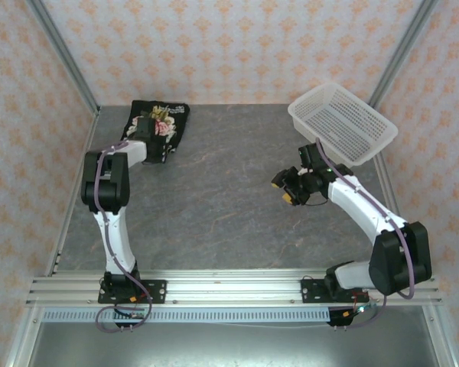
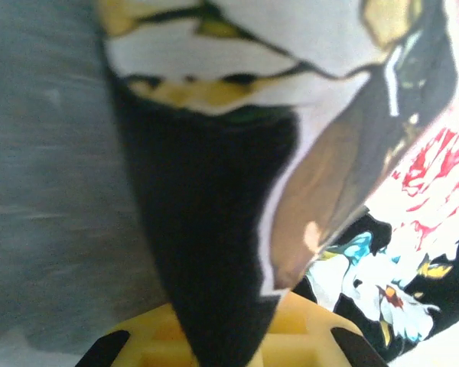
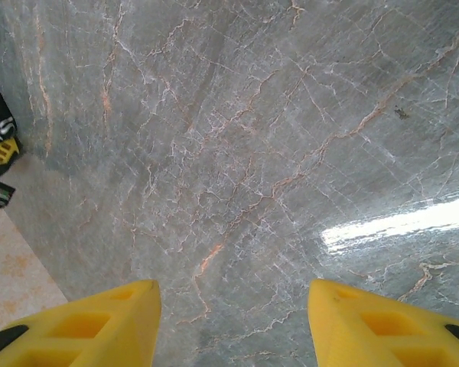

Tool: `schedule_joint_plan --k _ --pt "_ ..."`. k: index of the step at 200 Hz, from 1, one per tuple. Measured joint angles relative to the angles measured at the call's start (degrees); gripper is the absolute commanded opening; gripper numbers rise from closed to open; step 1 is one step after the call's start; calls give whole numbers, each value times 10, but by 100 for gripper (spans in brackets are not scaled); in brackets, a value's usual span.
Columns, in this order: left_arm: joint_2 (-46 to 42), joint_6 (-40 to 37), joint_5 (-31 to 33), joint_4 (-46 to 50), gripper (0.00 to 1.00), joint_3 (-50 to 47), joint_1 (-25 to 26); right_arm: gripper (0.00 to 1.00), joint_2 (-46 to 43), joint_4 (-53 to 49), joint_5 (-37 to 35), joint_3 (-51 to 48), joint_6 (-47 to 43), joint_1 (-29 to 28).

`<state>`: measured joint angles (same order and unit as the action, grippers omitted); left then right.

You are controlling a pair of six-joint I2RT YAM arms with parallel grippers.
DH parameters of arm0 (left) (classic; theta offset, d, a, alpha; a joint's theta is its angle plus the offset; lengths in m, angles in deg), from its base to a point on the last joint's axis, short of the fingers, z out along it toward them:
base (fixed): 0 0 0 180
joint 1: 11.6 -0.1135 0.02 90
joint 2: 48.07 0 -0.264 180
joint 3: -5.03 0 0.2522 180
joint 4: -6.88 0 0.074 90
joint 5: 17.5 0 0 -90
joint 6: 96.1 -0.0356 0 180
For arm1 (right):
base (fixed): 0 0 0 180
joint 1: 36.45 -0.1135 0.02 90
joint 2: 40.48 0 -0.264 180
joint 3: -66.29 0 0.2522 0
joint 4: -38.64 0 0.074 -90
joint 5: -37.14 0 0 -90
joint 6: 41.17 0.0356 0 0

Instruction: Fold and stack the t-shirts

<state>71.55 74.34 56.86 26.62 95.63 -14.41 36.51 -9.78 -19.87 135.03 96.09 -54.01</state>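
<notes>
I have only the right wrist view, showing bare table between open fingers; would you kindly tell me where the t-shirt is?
Observer: The t-shirt lies folded at the far left corner of the table, floral print up.
Operator: Is the left arm on it?
Observer: Yes, the left gripper is shut on a black fold of it.
Operator: And where is the basket?
Observer: The white mesh basket sits at the far right corner, just beyond the right gripper.
</notes>
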Motion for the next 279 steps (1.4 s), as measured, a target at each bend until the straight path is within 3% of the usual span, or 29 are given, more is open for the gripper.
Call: schedule_joint_plan --k 55,89,157,196,242,258,279 --pt "-122 38 28 -43 7 -176 -16 54 0 0 0 0 0 0" --pt "-139 50 41 -41 7 -195 -13 54 0 0 0 -1 0 0" --pt "-13 3 41 25 8 -5 -37 54 0 0 0 -2 0 0" --pt "56 -46 46 108 8 124 -61 54 -2 0 0 -4 0 0" --pt "70 -94 59 182 11 171 -74 54 13 0 1 -2 0 0" --pt "70 -115 58 195 19 175 -81 55 28 0 3 5 0 0" --pt "71 -145 50 205 50 179 -90 59 42 0 5 18 -2 0"
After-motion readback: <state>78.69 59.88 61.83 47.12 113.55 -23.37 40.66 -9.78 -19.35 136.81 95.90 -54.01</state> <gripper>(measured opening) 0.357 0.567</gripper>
